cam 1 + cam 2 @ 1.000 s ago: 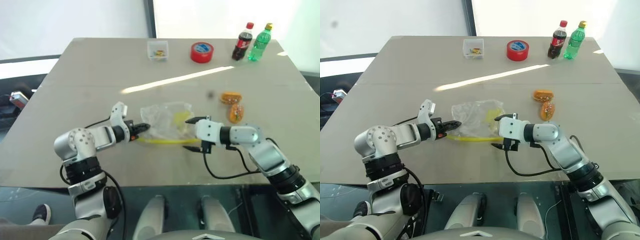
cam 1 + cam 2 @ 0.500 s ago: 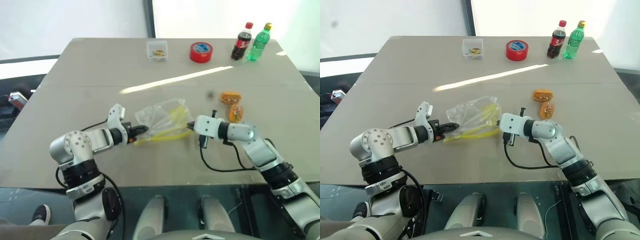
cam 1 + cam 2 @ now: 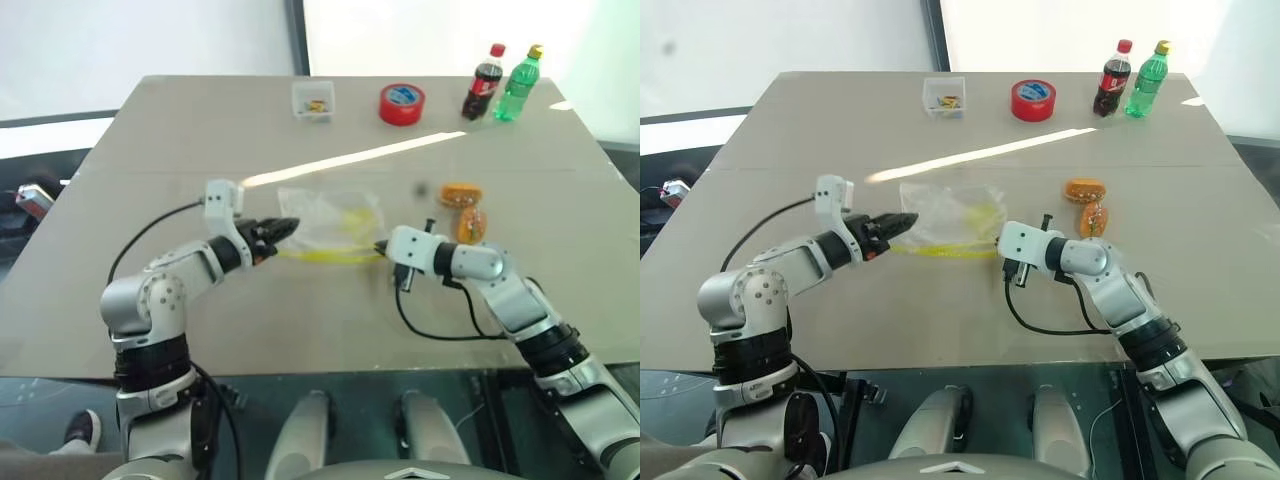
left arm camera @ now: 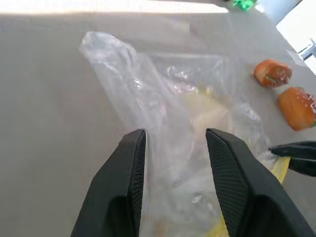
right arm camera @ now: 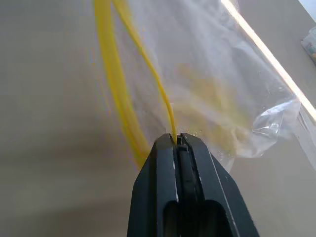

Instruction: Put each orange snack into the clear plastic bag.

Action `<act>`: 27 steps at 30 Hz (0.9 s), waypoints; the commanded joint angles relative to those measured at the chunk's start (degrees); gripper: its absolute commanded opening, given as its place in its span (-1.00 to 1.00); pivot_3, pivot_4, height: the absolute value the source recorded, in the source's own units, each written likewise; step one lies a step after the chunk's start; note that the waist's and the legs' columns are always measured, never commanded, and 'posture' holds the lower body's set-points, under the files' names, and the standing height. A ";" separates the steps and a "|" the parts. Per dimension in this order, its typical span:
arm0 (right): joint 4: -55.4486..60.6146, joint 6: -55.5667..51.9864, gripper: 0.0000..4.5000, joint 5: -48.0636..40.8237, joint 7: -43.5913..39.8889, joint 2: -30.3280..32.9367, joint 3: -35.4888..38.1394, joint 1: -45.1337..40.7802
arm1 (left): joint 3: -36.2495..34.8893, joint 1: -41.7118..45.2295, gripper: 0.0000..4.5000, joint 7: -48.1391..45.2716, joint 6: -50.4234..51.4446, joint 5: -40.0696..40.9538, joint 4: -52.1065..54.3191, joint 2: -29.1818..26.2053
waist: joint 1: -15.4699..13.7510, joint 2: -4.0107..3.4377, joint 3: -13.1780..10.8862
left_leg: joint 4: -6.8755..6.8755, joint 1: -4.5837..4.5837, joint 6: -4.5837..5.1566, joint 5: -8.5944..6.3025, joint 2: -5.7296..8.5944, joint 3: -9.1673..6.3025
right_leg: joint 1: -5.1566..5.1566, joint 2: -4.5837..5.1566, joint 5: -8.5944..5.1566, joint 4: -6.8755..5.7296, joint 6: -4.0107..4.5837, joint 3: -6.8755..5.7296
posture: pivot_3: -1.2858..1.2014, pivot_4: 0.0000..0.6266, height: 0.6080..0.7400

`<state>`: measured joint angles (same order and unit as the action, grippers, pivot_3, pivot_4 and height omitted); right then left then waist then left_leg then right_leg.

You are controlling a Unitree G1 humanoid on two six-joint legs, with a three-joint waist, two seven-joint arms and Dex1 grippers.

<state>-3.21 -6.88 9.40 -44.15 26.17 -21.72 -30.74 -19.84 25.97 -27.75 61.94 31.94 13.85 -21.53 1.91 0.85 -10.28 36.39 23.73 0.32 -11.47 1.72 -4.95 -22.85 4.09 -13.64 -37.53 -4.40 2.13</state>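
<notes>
The clear plastic bag (image 3: 330, 215) lies crinkled at mid-table, its yellow zip strip (image 5: 106, 74) along the near edge. My right gripper (image 3: 380, 246) is shut on the right end of that strip, with the thin yellow edge pinched at its tip (image 5: 176, 136). At the bag's left end, my left gripper (image 4: 175, 133) stands open with loose plastic film lying between its fingers (image 4: 133, 153). Two orange snacks (image 3: 461, 194) (image 3: 472, 224) rest side by side on the table, right of the bag and just beyond my right hand.
Along the far edge stand a small clear box (image 3: 314, 100), a red tape roll (image 3: 402, 103), a cola bottle (image 3: 484, 83) and a green bottle (image 3: 520, 84). The grey table (image 3: 150, 180) has bare room on the left and near side.
My right gripper closed on the bag's zip strip and kept hold. My left gripper rose, rolled and opened from shut. The bag still lies on the table between both hands.
</notes>
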 commanded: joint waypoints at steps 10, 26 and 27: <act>-10.31 6.21 -1.00 2.26 3.63 -1.66 2.53 -9.51 | 25.77 -18.85 -0.08 1.90 -54.31 -39.02 5.28 -17.64 | 0.12 0.00 -0.03 | -0.22 0.03 0.02 0.00 -0.01 0.31 | -0.29 -0.03 0.02 0.01 0.05 0.32 | 0.03 -0.52 1.00; -11.89 7.42 -1.00 0.95 2.21 -2.69 4.13 -13.51 | 26.63 -17.37 -0.08 10.92 -72.61 -57.35 -5.51 -18.70 | 0.22 -0.03 -0.05 | -0.28 0.09 0.06 -0.01 -0.02 0.31 | -0.40 -0.04 0.01 -0.10 0.03 0.28 | 0.03 -0.52 1.00; -11.60 7.31 -1.00 0.93 2.02 -2.64 4.14 -13.41 | 26.63 -17.12 -0.08 10.92 -72.61 -57.32 -6.03 -18.50 | 0.24 -0.03 -0.05 | -0.28 0.08 0.06 -0.01 -0.01 0.32 | -0.40 -0.04 0.01 -0.11 0.03 0.29 | 0.03 -0.52 1.00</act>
<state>-17.82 0.21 11.27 -41.89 23.34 -19.24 -42.88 8.35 8.11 -17.99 -9.52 -25.18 7.67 -40.25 2.15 0.82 -10.34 36.11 23.82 0.38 -11.48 1.71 -4.63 -23.25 4.05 -13.63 -37.64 -4.37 2.41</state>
